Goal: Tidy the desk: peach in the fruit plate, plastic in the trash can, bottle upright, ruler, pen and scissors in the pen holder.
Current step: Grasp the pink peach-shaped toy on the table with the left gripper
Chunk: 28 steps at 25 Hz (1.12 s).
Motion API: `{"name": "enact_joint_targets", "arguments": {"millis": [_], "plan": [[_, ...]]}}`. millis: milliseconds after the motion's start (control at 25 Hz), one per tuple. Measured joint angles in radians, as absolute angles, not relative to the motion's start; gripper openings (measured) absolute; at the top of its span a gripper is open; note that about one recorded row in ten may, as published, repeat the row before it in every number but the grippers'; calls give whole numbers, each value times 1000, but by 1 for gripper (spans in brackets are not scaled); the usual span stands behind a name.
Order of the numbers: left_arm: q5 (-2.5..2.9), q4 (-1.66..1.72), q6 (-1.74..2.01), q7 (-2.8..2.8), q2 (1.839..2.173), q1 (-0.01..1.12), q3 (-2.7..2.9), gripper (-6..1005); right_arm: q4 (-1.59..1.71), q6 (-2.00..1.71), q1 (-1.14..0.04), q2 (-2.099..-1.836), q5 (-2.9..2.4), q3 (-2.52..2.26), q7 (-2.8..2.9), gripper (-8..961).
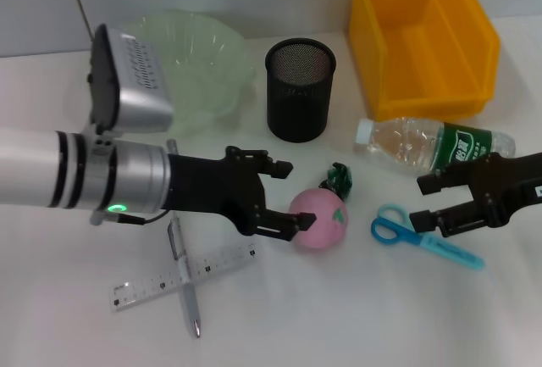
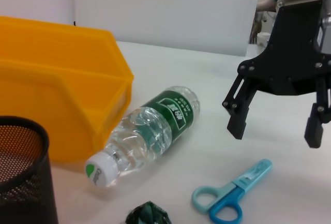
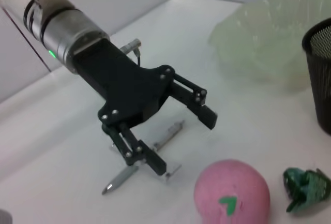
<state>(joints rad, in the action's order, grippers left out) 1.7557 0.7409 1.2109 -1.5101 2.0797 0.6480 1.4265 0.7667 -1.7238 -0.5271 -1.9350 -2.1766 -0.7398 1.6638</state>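
Note:
The pink peach (image 1: pixel 320 219) lies on the white desk (image 1: pixel 339 316), and my left gripper (image 1: pixel 290 197) stands open just to its left, fingers still short of its near edge without touching. My right gripper (image 1: pixel 420 202) hangs open over the blue scissors (image 1: pixel 423 236). The bottle (image 1: pixel 432 145) lies on its side beside the yellow trash can (image 1: pixel 423 36). A crumpled green plastic (image 1: pixel 340 179) sits behind the peach. The pen (image 1: pixel 188 299) lies across the ruler (image 1: pixel 144 285). The pen holder (image 1: pixel 300 87) and fruit plate (image 1: pixel 190 66) stand at the back.
In the left wrist view, the bottle (image 2: pixel 150 131) rests close against the trash can (image 2: pixel 57 100), and the scissors (image 2: pixel 227 198) lie below the right gripper (image 2: pixel 274 128). The right wrist view shows the left gripper (image 3: pixel 185 144) near the peach (image 3: pixel 232 193).

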Motion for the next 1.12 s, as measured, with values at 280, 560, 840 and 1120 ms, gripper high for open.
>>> {"name": "enact_joint_targets", "arguments": {"millis": [280,560,840,1120], "plan": [[1704,741,1055,-1537,2080,666,1594,822,769,-1721,-528,-1935,-2180,-740,1666,815],[1701,741,1002,-1568,2080,693,1673,819,770,-1719,-529,-1937,-2181,-743,1664,814],[1701,738,943,-1583,2080,698,1719,817,773,-1721,-529,-1941,-2181,-744,1661,814],[1703,724,937,-1583,2080,706,1730,815,773,-1720,-533,-1943,-2181,-744,1660,814]]}}
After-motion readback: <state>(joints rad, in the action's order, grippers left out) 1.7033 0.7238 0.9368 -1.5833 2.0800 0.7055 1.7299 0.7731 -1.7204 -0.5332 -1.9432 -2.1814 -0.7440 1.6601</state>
